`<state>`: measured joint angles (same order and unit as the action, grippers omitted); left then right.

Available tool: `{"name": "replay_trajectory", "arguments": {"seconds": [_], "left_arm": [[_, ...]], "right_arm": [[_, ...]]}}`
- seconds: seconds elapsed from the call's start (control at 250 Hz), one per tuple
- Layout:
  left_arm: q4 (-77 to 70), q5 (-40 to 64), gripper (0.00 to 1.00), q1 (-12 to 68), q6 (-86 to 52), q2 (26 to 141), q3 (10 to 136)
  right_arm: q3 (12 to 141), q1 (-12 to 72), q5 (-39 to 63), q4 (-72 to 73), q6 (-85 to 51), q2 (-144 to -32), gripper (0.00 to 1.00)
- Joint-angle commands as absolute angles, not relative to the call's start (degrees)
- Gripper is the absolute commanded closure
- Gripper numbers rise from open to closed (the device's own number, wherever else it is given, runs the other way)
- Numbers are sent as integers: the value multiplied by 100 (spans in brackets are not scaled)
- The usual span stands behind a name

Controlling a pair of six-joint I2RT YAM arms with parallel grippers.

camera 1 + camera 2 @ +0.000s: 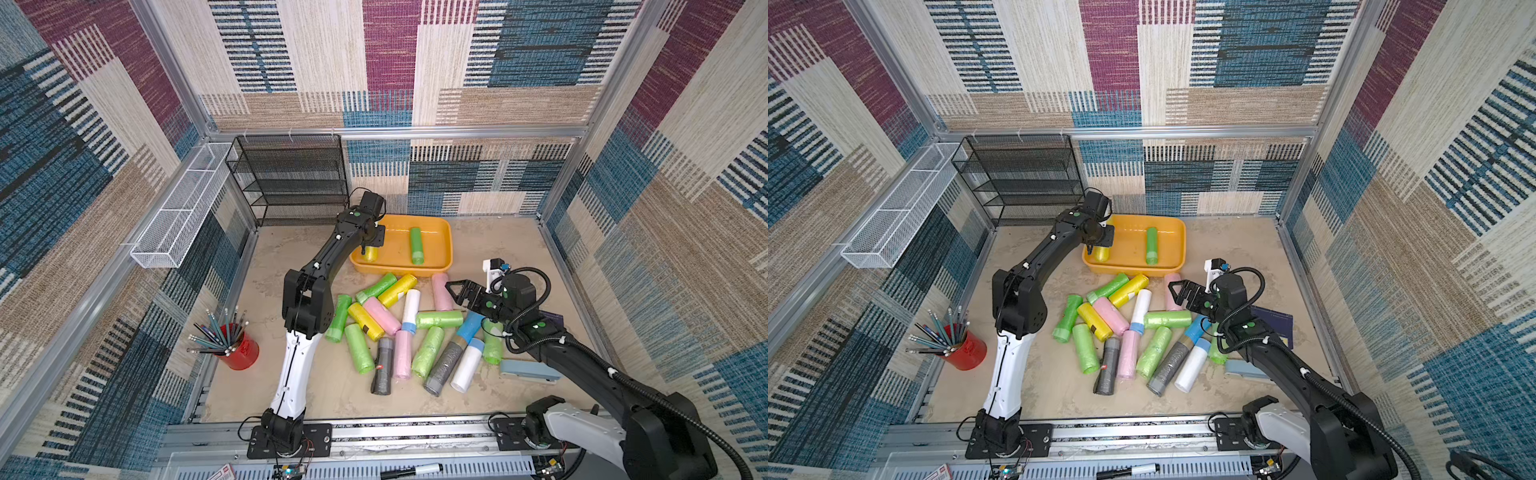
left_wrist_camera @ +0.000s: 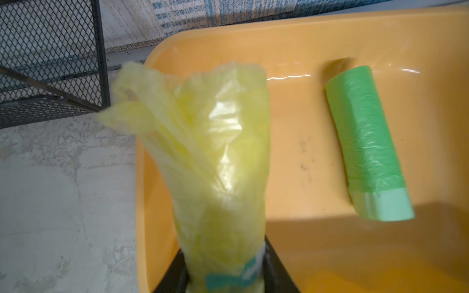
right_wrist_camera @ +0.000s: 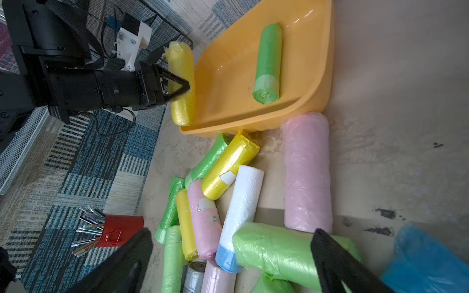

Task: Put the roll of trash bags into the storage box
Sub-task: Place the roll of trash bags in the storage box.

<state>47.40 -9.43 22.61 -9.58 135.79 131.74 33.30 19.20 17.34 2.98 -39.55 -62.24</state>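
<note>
- The left gripper (image 3: pixel 182 87) is clamped on 1 yellow roll (image 2: pixel 218 157). The roll's long axis runs top to bottom in the right wrist frame, crosswise to the jaws, and a loose flap fans out at 1 end.
- In both top views that roll sits at the lower-left corner of the storage box (image 1: pixel 395 243), right at the rim. The left wrist view shows it straddling the box's left wall, with most of it over the orange floor. Whether it touches the box I cannot tell.
- Judgement: the release turns on that rim. A shift toward frame right, over bare floor, would keep the roll from tipping out.
- The right gripper (image 1: pixel 456 296) hangs spread wide and empty at centre right, above the pile (image 1: pixel 411 328). The left arm is the one at the box.
- Count: 1 roll is held and 1 green roll (image 1: pixel 416 245) lies in the box. I count 16 in the pile: 6 green, 3 pink, 2 yellow, 2 white, 2 grey, 1 blue.
- Also here: 1 red pencil cup (image 1: pixel 241 351), 1 black mesh rack (image 1: pixel 291 178), 1 white wire basket (image 1: pixel 178 216).
</note>
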Motion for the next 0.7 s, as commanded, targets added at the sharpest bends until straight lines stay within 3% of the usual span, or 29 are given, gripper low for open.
{"name": "replay_trajectory", "arguments": {"seconds": [0.0,0.1,0.304,0.468,0.7], "left_arm": [[4930,-1281,84,2217,-638,13791,13450],[4923,-1283,78,2163,-561,14008,13664],[4929,-1319,76,2028,-511,14268,13768],[4922,-1438,64,1982,-297,14314,13721],[4918,-1271,39,1986,-255,14074,13676]], "right_arm": [[3337,1922,1455,100,-3900,-6166,1],[3414,1925,1203,-186,-3795,-6139,1],[3679,1925,705,-910,-3574,-6179,1],[3867,1924,187,-1489,-3430,-6350,0],[4027,1916,0,-1954,-3445,-6469,1]]}}
